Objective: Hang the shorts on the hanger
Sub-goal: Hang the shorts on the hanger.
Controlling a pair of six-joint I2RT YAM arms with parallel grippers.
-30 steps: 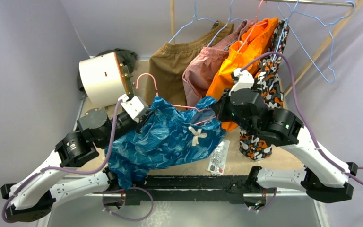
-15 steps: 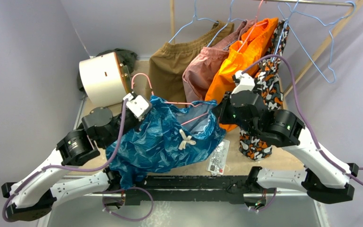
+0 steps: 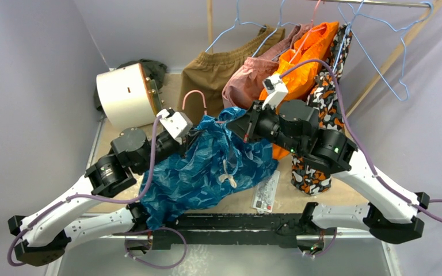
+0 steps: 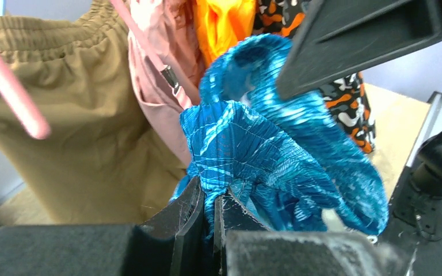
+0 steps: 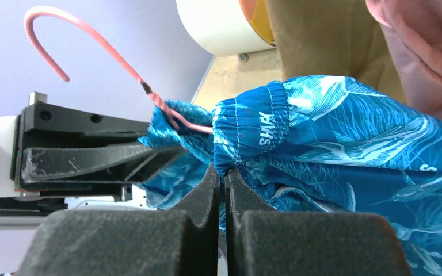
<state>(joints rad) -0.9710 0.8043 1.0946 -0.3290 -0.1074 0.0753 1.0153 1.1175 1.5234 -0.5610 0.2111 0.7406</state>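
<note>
Top external is showing the shorts (image 3: pixel 207 167) bunched between left gripper (image 4: pixel 209 202) and right gripper (image 5: pixel 221 175). Both are pinching the fabric, jaws almost together, with the hanger (image 5: pixel 101 40) hook poking up between them.

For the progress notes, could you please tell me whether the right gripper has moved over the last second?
Yes. The right gripper has shifted left, toward the white drum, pinching the shorts.

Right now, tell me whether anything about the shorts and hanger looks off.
The shorts are bunched in a wad pinched by the left gripper and right gripper, not draped. The hanger is mostly buried in the fabric; only its hook pokes out on top. A small packet lies loose on the table beside them.
</note>
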